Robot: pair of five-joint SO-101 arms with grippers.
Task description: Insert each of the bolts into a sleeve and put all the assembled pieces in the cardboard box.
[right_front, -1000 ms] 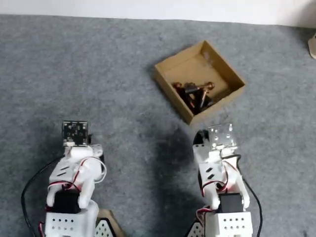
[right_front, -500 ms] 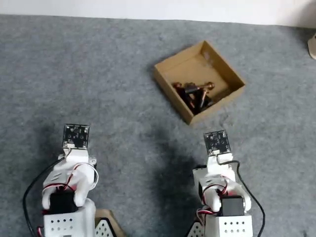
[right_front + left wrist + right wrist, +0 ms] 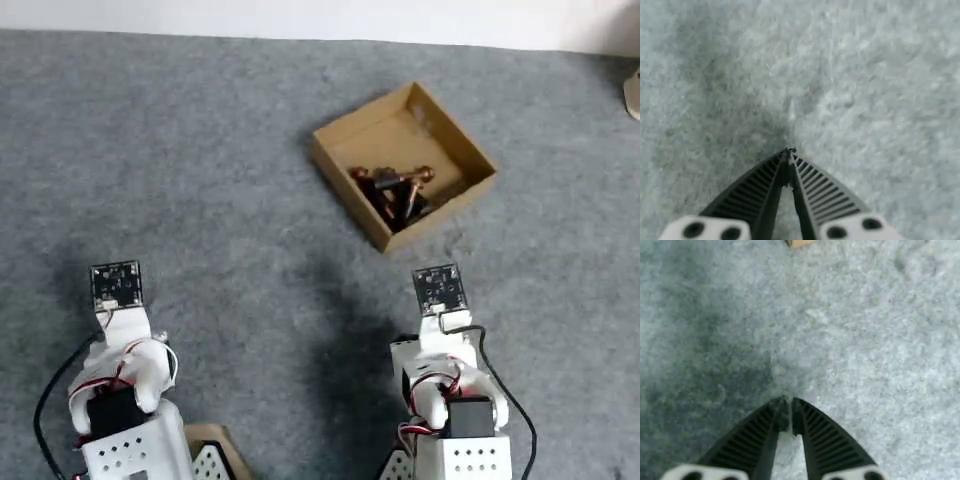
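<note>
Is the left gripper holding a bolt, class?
No, the left gripper is shut on nothing, its fingertips meeting over bare grey carpet.

**Legible markings: none**

No text, label, number or sign can be read in any view. The cardboard box (image 3: 403,165) shows plain brown walls, and the grey tabletop (image 3: 200,150) is unmarked felt. The left arm's wrist board (image 3: 116,285) and the right arm's wrist board (image 3: 440,288) are small dark squares with pale specks on their faces. The specks are too small to make out as characters.
</note>
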